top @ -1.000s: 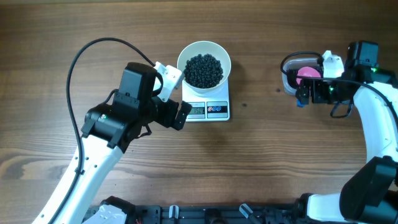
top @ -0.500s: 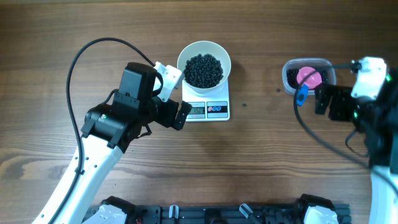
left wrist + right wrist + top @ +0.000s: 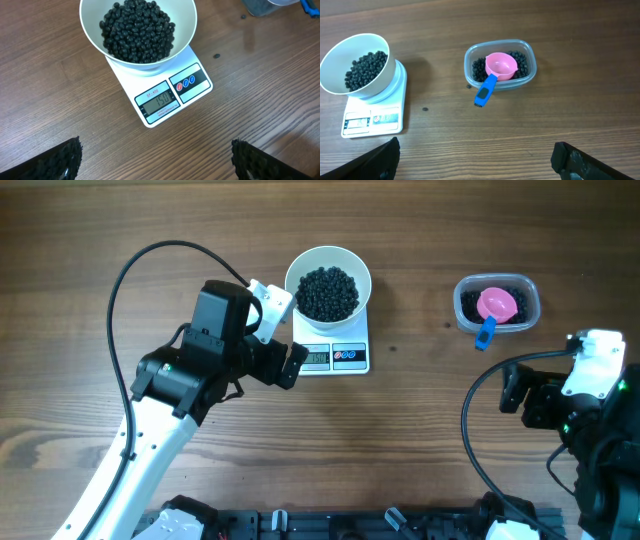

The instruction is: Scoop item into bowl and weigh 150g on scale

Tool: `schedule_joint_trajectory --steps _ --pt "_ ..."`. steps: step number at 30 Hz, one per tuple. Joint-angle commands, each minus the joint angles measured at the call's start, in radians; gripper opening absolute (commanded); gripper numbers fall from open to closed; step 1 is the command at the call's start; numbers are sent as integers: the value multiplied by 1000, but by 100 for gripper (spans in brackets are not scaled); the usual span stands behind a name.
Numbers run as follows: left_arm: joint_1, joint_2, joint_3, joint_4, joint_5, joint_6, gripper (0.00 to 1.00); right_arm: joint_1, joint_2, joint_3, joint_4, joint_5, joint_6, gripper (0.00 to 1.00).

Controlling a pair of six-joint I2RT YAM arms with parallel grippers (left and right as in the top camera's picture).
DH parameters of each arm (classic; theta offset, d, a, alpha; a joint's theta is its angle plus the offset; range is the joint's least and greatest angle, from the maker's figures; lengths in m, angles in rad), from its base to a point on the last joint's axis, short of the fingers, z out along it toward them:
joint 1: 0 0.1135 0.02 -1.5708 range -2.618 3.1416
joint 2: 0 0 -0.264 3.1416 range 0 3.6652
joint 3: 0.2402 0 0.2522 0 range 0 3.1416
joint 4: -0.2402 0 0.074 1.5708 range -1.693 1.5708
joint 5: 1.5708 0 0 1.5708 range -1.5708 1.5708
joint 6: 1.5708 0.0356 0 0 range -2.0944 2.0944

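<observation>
Beans heaped in the bowl rest on the scale just ahead of the open, empty left gripper; the right gripper, also open, has pulled back from the tub, scoop left inside: weighing looks finished.

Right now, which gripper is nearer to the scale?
Left. The left gripper is open, right beside the left edge of the scale. The right gripper, also open, is far off to the right, below the plastic tub.

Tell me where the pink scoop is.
In the overhead view the pink scoop lies in the clear tub, far right of the scale, its blue handle over the tub's near rim.
</observation>
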Motion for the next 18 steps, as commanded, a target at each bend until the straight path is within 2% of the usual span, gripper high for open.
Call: schedule_joint_trajectory --steps 1,6,12,14,18 --pt "-4 3 18 3 16 -3 100 -2 12 -6 -13 13 21 100" --pt "-4 3 18 3 16 -3 100 -2 21 -6 -11 14 20 100" --pt "-4 3 18 3 16 -3 100 -2 25 -18 97 9 22 100" --pt "-4 3 18 3 16 -3 100 0 11 -69 163 -5 22 100" --pt "-4 3 18 3 16 -3 100 36 -115 -321 444 -42 23 99"
